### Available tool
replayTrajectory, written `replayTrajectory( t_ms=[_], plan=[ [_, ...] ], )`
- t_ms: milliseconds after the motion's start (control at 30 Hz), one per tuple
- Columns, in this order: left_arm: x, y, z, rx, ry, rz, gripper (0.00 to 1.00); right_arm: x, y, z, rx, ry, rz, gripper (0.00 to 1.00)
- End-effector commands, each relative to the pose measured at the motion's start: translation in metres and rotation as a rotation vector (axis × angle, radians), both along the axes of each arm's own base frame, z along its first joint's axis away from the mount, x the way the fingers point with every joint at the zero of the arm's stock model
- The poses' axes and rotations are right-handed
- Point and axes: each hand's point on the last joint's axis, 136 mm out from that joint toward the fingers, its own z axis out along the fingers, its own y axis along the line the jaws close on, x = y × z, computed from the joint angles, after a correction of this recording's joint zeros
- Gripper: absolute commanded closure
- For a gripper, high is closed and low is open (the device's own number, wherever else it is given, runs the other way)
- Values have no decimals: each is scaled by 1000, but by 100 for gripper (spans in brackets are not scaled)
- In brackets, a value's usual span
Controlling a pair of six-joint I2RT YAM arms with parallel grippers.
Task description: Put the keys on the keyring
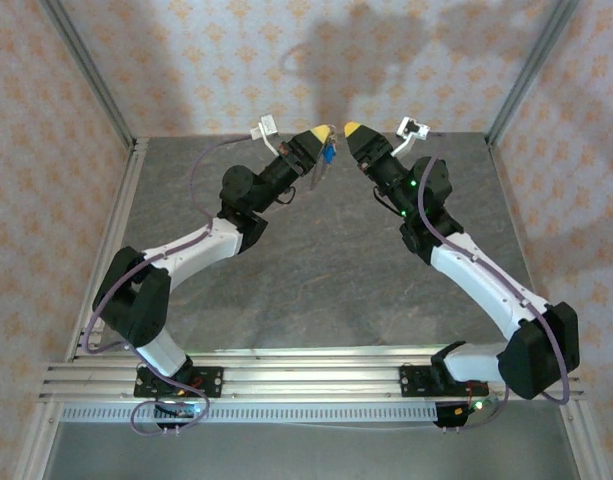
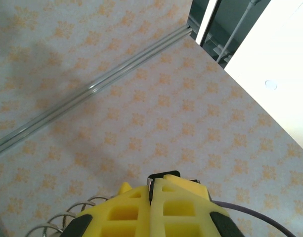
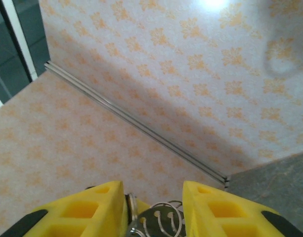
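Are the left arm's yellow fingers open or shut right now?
Shut: in the left wrist view the yellow fingers meet along a thin seam. Whether they pinch anything, I cannot tell.

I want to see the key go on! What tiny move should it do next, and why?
Probably ease the left gripper rightward toward the right gripper. The blue key hangs by the left one, keyring loops sit at its tip, the right one's fingers are open and empty, and a gap separates them.

A grey, stone-patterned counter (image 1: 326, 290) sits inside pale walls (image 1: 186, 60) printed with orange floral motifs. Metal posts (image 1: 89, 72) rise at the back corners, and what look like slotted aluminium rails (image 1: 316, 375) run along the near edge.
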Motion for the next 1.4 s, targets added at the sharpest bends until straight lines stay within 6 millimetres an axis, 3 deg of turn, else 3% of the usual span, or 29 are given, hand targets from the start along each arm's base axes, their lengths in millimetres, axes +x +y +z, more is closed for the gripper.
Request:
replayTrajectory(
  t_ms=[0,533,700,867,1133,1267,1367],
  plan=[
    [-4,3,12,-56,-48,13,100,-7,-4,32,94,-83,17,65],
    [-5,-3,11,-54,-51,-2,100,-2,25,20,89,-57,96,71],
    [-5,-3,13,-54,-54,-1,100,-2,28,18,80,-52,102,83],
    [-4,-3,12,-53,-51,3,100,-2,27,13,69,-42,99,100],
    [-8,-6,16,8,-70,-8,100,-2,19,16,18,-52,100,100],
    [-14,-6,23,105,-104,-17,65,3,10,23,-19,-64,161,100],
    [-13,-4,22,175,-103,-41,49,6,8,27,-44,-71,231,100]
  ],
)
